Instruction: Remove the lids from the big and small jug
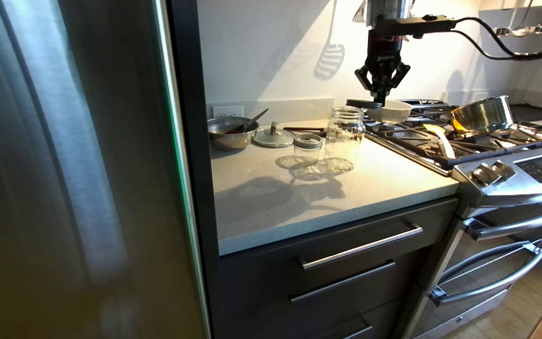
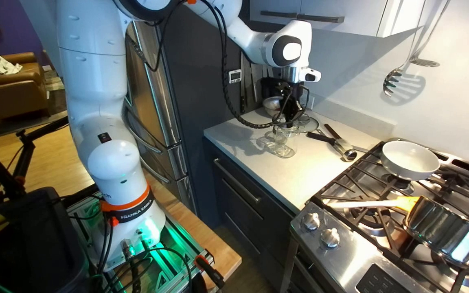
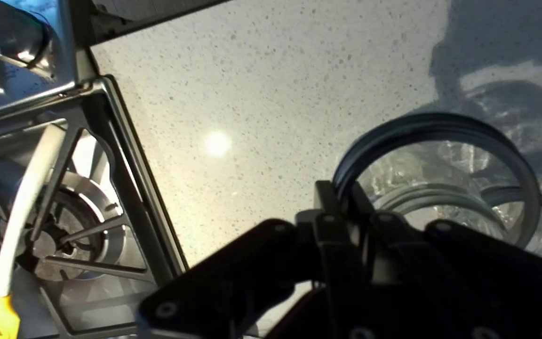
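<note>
The white arm (image 2: 94, 93) stood upright, bent over up top & reached out above the counter (image 2: 297, 177), its end aimed down. The gripper (image 3: 343, 190) hung vert., fingers (image 3: 326, 197) drawn nearly together. The big jug (image 1: 345, 132) stood upright on the counter, long axis vert., bare glass mouth facing up. Just beside it stood the small jug (image 1: 306, 155), also vert., mouth up. The dark lid (image 1: 361, 104) was pinched by one edge betw. the fingers, approx. level in an exterior view, jutting out to the jugs' side, up near the big jug's mouth; if directly over it, couldn't tell. The greyish lid (image 1: 307, 143) lay flat atop the small jug.
</note>
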Robot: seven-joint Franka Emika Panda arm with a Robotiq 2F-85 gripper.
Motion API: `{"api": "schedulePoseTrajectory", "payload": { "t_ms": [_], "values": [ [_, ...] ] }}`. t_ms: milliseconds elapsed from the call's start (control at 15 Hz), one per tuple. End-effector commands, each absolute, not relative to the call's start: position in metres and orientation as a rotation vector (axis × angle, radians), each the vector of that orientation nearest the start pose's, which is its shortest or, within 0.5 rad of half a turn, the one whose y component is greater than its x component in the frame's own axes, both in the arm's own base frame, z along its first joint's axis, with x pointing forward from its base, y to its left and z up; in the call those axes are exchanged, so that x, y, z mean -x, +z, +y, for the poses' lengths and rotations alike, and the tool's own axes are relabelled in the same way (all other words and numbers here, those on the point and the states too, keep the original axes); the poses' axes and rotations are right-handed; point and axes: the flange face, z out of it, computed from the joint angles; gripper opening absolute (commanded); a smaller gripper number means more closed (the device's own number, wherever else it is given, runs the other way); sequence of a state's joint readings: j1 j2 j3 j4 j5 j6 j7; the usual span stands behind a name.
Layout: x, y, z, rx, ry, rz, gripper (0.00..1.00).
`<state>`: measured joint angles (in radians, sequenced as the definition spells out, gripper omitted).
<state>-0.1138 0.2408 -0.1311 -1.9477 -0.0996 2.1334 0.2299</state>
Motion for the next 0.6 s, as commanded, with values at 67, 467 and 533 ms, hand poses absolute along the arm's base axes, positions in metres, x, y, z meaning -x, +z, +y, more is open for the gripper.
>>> {"api": "schedulePoseTrajectory", "payload": {
  "t_ms": [67, 467, 533],
  "values": [
    [-0.532, 0.356, -0.134, 3.242, 0.043, 0.695, 0.02],
    [-0.474, 0.344, -0.15, 3.293, -0.129, 0.696, 0.02],
    [-0.465, 0.339, -0.156, 3.288, -0.155, 0.699, 0.02]
  ]
}}
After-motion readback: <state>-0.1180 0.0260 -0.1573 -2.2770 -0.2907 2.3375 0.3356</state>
